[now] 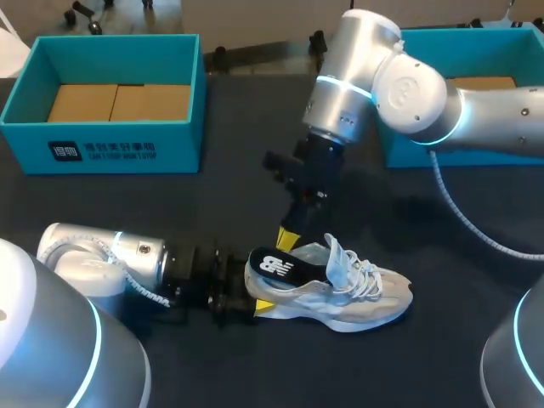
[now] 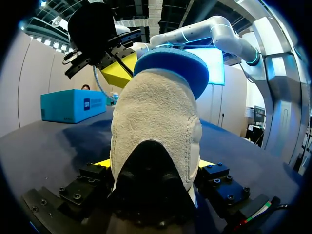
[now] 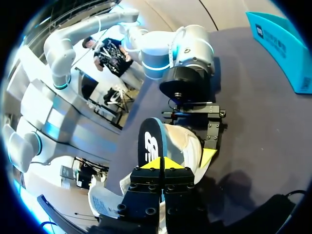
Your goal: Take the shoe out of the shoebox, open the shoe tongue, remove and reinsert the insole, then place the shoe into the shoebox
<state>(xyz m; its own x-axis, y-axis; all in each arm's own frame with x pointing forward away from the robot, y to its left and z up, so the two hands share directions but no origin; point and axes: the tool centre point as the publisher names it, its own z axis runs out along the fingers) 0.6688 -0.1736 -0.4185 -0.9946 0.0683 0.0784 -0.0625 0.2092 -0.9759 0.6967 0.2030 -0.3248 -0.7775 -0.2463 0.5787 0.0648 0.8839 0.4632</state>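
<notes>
Insole (image 1: 277, 265) stood half out of shoe (image 1: 361, 293). Right gripper (image 3: 161, 164) pinched insole edge; left gripper (image 2: 155, 165) clamped heel. Pull needed slow, straight lift with heel pinned to worktop (image 1: 127, 204).

The pale grey shoe (image 1: 357, 302) lies on its sole on the dark counter (image 1: 238, 187), laces loose. Its suede heel sits between the fingers of the left claw (image 1: 253, 293), pinched from both sides, and the toe points away from that claw. The insole (image 1: 276, 265), black on top and blue beneath, stands tilted up out of the heel opening, its raised end pinched in the right claw (image 1: 289, 240). An open teal shoebox (image 1: 110, 149) sits well beyond the left claw. A second teal box (image 1: 408, 149) sits behind the right claw.
</notes>
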